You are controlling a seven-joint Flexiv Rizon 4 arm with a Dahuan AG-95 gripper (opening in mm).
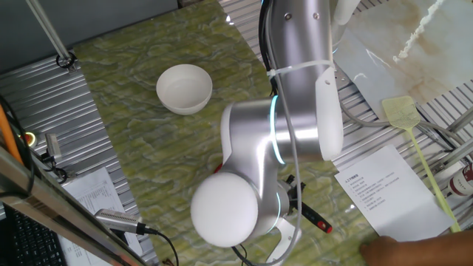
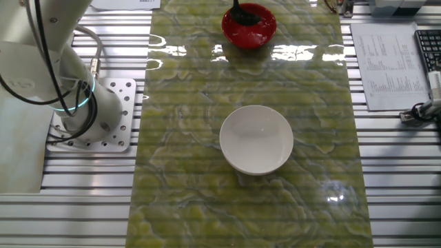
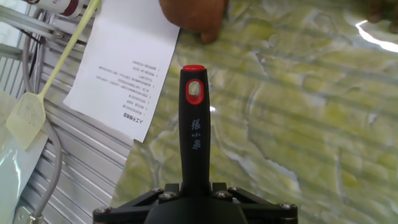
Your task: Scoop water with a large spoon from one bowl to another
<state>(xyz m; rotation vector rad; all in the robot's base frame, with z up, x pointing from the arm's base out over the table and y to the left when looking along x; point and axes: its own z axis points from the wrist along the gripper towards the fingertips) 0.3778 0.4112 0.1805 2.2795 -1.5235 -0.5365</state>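
Observation:
The black ladle's handle [image 3: 194,134] with its red tip [image 3: 194,70] runs straight out from my gripper [image 3: 194,188], whose jaws stand shut on it near the bottom of the hand view. In the other fixed view the ladle's scoop [image 2: 242,13] rests inside the red bowl [image 2: 249,27] at the far end of the green mat. The white bowl [image 2: 256,139] stands alone at the mat's middle, apart from the ladle. In one fixed view the arm hides the red bowl almost wholly; the handle's red tip [image 1: 322,224] and the white bowl [image 1: 184,88] show.
A printed sheet [image 3: 124,62] and a yellow fly swatter [image 3: 26,111] lie beside the mat near the handle's end. A person's hand [image 3: 194,15] rests close beyond the red tip. The robot's base [image 2: 89,114] stands left of the mat; papers [image 2: 382,58] and a keyboard [image 2: 428,45] lie right.

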